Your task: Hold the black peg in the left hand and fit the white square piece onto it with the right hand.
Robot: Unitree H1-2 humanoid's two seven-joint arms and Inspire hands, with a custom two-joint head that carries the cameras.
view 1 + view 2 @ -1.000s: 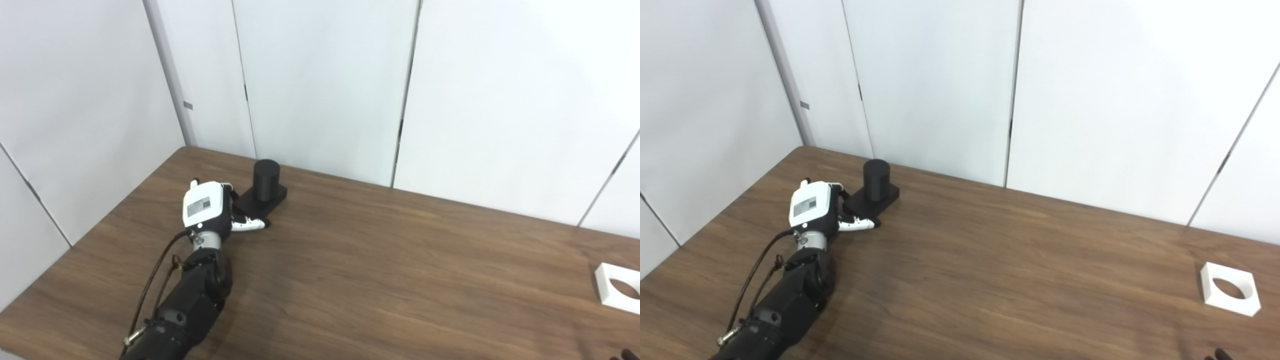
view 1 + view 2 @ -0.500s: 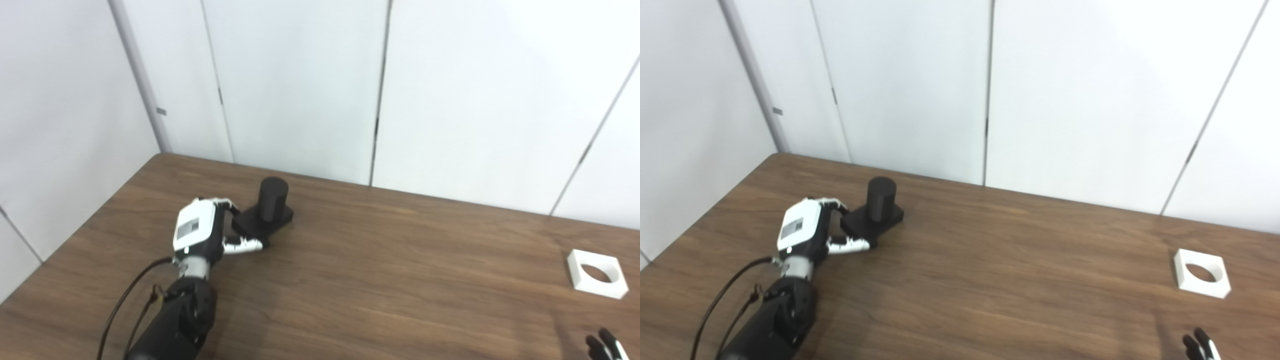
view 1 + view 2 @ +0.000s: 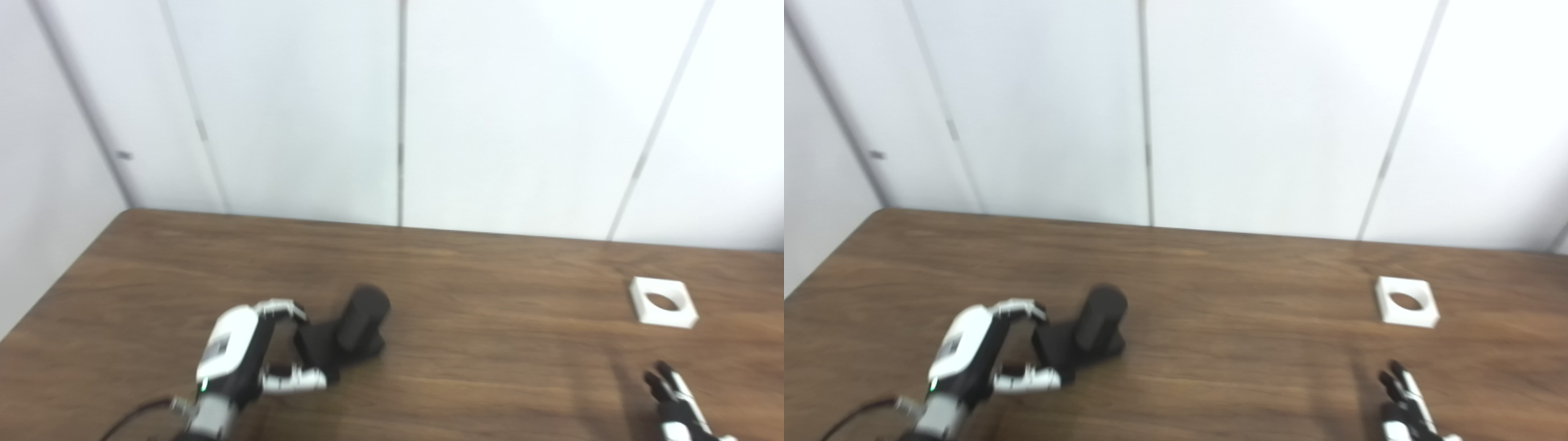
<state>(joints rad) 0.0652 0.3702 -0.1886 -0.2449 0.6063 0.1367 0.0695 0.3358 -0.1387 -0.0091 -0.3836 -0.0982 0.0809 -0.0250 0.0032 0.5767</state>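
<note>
Our left hand [image 3: 245,358] grips the square base of the black cylindrical peg [image 3: 358,321] at about 7 o'clock on the brown wooden table [image 3: 478,343]. At 3 o'clock lies the white square piece with a round hole [image 3: 663,301], well apart from our right hand [image 3: 677,404], whose fingers are spread and holding nothing at 5 o'clock.

Left hand [image 3: 245,361] around black peg [image 3: 352,327] base; white square piece [image 3: 663,301] well apart on table [image 3: 490,367].

The black peg [image 3: 361,318], a cylinder on a square base, stands tilted at left. The white square piece [image 3: 663,302] with its round hole lies flat, far right.
</note>
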